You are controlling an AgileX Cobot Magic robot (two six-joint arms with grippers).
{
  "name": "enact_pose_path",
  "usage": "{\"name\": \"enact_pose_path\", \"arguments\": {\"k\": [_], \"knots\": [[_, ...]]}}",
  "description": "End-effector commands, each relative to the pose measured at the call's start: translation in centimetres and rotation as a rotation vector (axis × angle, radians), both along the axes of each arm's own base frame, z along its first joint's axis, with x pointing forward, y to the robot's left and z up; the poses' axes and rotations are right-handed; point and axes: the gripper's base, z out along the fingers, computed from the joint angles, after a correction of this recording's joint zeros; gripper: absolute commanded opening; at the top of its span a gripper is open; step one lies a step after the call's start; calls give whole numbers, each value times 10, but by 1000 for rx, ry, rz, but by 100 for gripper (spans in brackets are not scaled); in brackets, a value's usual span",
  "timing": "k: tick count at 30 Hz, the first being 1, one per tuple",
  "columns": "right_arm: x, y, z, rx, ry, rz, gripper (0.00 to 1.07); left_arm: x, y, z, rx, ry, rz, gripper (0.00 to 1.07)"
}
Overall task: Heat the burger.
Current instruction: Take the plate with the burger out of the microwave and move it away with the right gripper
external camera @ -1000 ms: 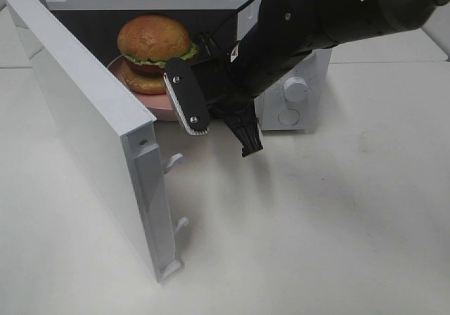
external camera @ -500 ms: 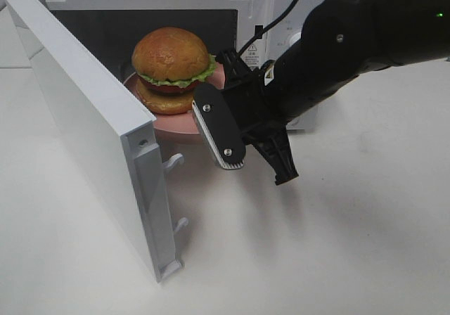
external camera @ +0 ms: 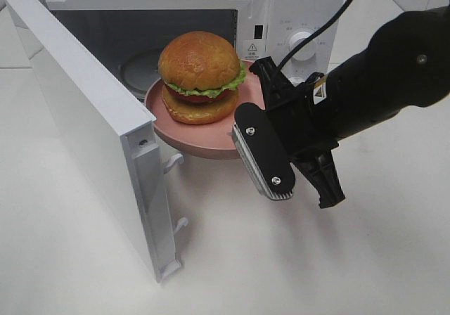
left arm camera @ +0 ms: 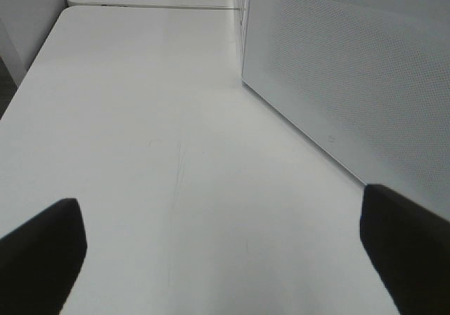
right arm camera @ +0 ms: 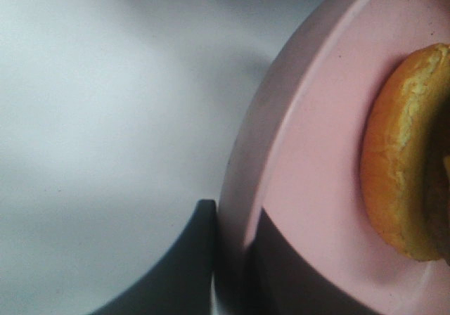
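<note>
The burger (external camera: 200,76) is seen just above the centre of the exterior high view, resting on the pink plate (external camera: 184,137), which is held out at the mouth of the microwave (external camera: 281,9) with part of its rim past the opening. The microwave door (external camera: 84,125) is swung wide open along the left of the frame, its latch hooks pointing toward the lower middle. The right gripper (external camera: 256,129) is seen at the right of centre, its jaws clamped together on the near right rim of the plate; the flat ribbed part is the wrist camera's housing and the fingers are mostly hidden behind it. In the right wrist view the plate rim (right arm camera: 281,139) is shown pinched between the dark fingers (right arm camera: 190,259), with the lower bun (right arm camera: 408,160) at the right edge of the frame. The white table (external camera: 316,259) fills the lower part of the exterior view. In the left wrist view the left gripper (left arm camera: 225,245) is shown with jaws wide apart over the table, nothing between them, the perforated side of the microwave at the upper right
</note>
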Motion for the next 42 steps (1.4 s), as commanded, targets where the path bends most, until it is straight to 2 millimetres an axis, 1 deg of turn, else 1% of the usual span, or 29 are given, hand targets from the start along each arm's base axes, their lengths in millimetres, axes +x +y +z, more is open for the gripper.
{"name": "enact_pose_path", "arguments": {"k": [1, 3, 4, 7, 9, 12, 16, 18, 19, 20, 24, 27, 29, 35, 42], "knots": [[-7, -8, 14, 54, -81, -12, 0, -2, -1, -1, -7, -22, -4, 98], [-10, -10, 14, 54, -80, -12, 0, -2, -1, -1, -7, -22, -4, 98], [-16, -15, 16, 59, -86, -13, 0, -2, -1, -1, -7, -22, -4, 98], [-18, -16, 17, 61, -88, -14, 0, -2, -1, -1, -7, -22, -4, 98], [-29, -24, 20, 67, -95, -14, 0, -2, -1, -1, -7, -22, -4, 98], [-34, -28, 21, 71, -99, -15, 0, -2, -1, -1, -7, -22, -4, 98], [-48, -38, 22, 90, -93, -37, 0, -2, -1, -1, -7, -22, -4, 98], [-50, -40, 23, 98, -92, -44, 0, -2, -1, -1, -7, -22, -4, 98], [-56, -44, 23, 107, -91, -54, 0, -2, -1, -1, -7, -22, -4, 98], [-56, -44, 23, 107, -91, -54, 0, -2, -1, -1, -7, -22, -4, 98], [-70, -54, 23, 97, -76, -51, 0, -2, -1, -1, -7, -22, -4, 98], [-72, -56, 23, 93, -73, -48, 0, -2, -1, -1, -7, -22, -4, 98], [-83, -63, 22, 91, -66, -48, 0, -2, -1, -1, -7, -22, -4, 98], [-92, -71, 24, 79, -68, -52, 0, -2, -1, -1, -7, -22, -4, 98], [-103, -84, 33, 71, -69, -125, 0, -2, -1, -1, -7, -22, -4, 98]]}}
